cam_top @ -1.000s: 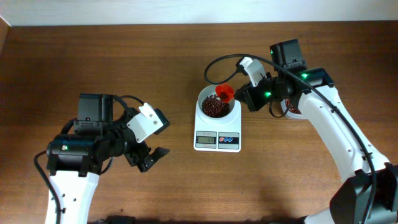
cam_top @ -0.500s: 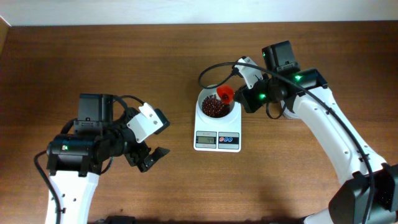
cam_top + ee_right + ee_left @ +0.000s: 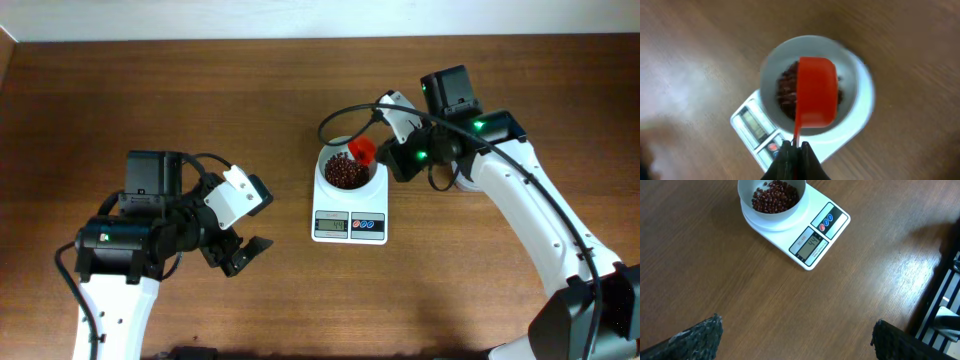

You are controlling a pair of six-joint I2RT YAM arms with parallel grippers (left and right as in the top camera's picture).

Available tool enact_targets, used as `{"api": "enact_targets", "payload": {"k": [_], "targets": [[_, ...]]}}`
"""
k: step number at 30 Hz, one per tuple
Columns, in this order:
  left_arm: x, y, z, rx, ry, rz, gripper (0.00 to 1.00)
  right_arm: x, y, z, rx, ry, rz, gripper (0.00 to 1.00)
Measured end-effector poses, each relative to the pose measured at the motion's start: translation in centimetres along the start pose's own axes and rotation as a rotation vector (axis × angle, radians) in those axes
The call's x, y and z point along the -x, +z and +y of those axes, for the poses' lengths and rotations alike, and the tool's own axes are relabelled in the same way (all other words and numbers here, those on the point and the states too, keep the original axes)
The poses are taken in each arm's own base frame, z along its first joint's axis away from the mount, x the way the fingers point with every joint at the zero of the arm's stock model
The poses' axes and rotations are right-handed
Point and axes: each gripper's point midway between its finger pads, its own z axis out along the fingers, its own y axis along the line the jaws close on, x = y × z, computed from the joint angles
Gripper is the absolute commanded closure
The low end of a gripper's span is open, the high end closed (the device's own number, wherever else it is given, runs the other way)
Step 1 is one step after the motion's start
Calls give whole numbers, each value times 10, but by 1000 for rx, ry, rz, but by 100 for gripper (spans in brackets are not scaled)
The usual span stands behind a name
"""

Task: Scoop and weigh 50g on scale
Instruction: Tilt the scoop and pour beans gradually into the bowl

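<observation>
Right claw clamped shut on the thin handle of the red scoop. Left claw wide open, holding nothing, parked near-left, well apart from everything.

Scale sits mid-tabletop. Its bowl is on the far end with the beans heaped inside. Scoop cup hangs over the bowl's far-right part; smooth back faces the wrist camera, so it's probably tipped mouth-down (can't see inside it).

Risks:
- Overshoot: the whole scoop dumping at once. Display looks a bit short of target (digits small, not sure), so only a few beans are needed.
- Spill: cup is close to the rim, so beans could bounce out onto the tabletop.
- Scoop pressing on the bowl would give a false reading or shove it off the platform.

Scale's long axis runs near–far, display and buttons facing the near edge. Scoop's axis runs right to left, handle at the claw, cup toward the bowl.
</observation>
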Motion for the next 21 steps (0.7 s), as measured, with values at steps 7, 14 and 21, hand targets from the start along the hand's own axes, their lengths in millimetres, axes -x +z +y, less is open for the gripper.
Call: {"api": "enact_targets", "payload": {"k": [7,14,21], "targets": [[0,0,0,0,0,0,1,2,0,-7,-37,-4,-4,96],[0,0,0,0,0,0,1,4,0,-2,-17,-49,-13,96],[0,0,0,0,0,0,1,2,1,-1,-20,-81,1,96]]}}
